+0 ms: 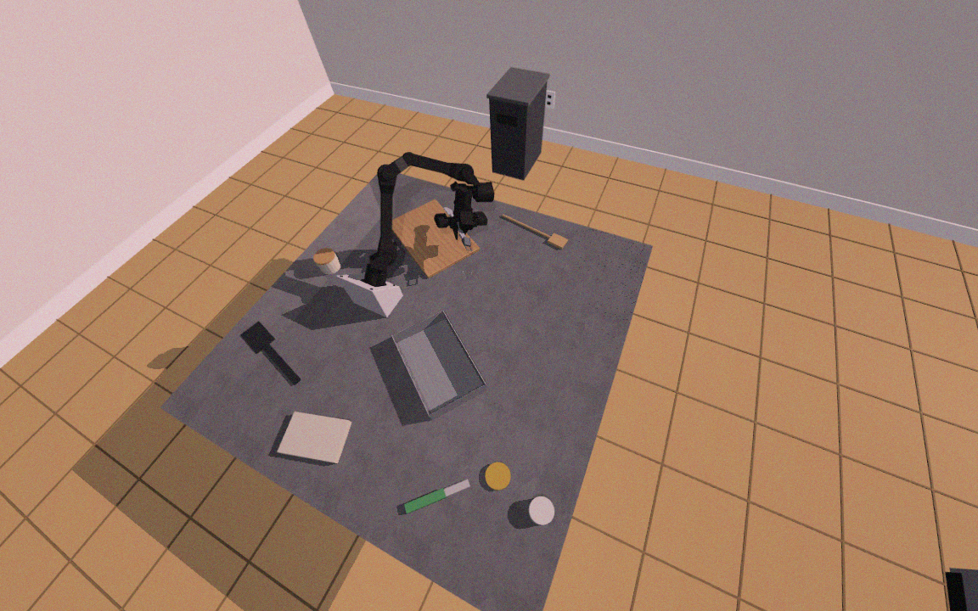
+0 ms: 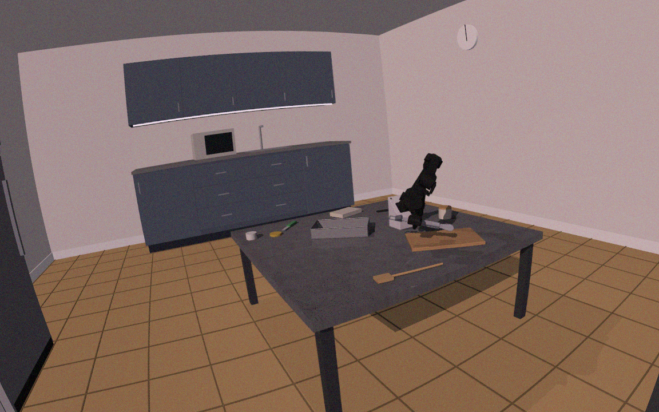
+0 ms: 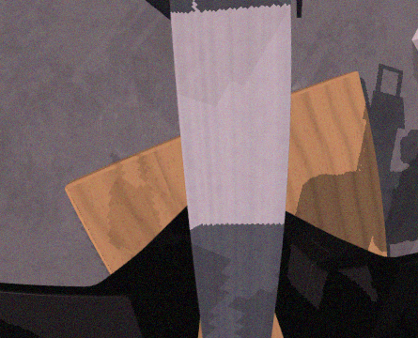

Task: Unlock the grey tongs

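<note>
My gripper (image 1: 458, 233) (image 2: 416, 226) (image 3: 224, 209) points down and is shut on the grey tongs (image 1: 466, 239) (image 2: 439, 225) (image 3: 237, 117). It holds them across the fingers, about level, a little above the wooden board (image 1: 431, 261) (image 2: 455, 244) (image 3: 331, 117). In the exterior view they stick out on both sides of the fingers, and a shadow falls on the board below. The fingers and wrist hide the middle of the tongs. I cannot tell whether the lock is released. The roasting tin (image 1: 452, 349) (image 2: 339, 232) stands apart from the board, with nothing across it.
A wooden spatula (image 1: 556, 240) (image 2: 384, 278) lies beyond the board. A lidded jar (image 1: 329, 265) (image 2: 444, 213) stands beside the arm's white base (image 1: 385, 298). A black tool (image 1: 278, 361), a pale block (image 1: 315, 437), a green-handled tool (image 1: 424, 501), a yellow disc (image 1: 497, 475) and a white cup (image 1: 541, 510) lie farther off.
</note>
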### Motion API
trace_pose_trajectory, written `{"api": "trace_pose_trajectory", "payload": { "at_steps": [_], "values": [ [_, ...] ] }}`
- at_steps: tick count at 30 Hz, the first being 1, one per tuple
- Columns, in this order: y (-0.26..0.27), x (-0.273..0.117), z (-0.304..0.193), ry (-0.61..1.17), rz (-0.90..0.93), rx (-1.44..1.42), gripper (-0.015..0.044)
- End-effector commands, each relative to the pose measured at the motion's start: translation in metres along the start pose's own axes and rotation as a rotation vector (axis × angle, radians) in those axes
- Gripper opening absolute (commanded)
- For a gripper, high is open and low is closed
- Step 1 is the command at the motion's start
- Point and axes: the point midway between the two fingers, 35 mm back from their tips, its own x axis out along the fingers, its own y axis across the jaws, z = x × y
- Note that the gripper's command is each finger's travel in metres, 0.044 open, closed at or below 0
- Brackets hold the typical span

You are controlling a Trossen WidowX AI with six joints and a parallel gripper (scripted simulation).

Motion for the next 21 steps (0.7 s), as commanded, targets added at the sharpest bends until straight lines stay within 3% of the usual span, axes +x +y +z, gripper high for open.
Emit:
{"api": "trace_pose_trajectory", "payload": {
  "at_steps": [1, 21],
  "values": [
    [-0.004, -0.003, -0.012, -0.016, 0.011, -0.169, -0.0150],
    [-0.031, -0.018, -0.079, -0.075, 0.059, -1.119, -0.0150]
  ]
}}
